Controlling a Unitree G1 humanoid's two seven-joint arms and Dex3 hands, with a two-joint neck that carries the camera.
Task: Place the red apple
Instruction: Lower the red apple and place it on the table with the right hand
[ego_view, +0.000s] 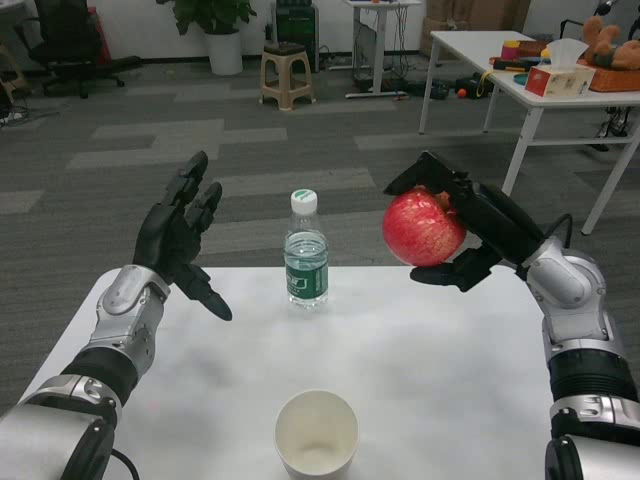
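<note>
The table (430, 400) was white and filled the lower part of the head view. The left arm (115, 345) reached in from the lower left, over the table's left edge. The right arm (580, 340) reached in from the lower right. The left hand (180, 240) was raised above the far left corner of the table, fingers spread wide and holding nothing. The right hand (470, 230) was raised above the far right part of the table and held the apple (424, 228) between fingers above and thumb below. The apple was red and was clear of the table surface, up in the air to the right of the bottle (306, 253). The bottle stood upright near the far edge at the middle, with a white cap and a green label. The cup (316, 432), white and open-topped, stood upright near the front edge, well apart from the bottle.
</note>
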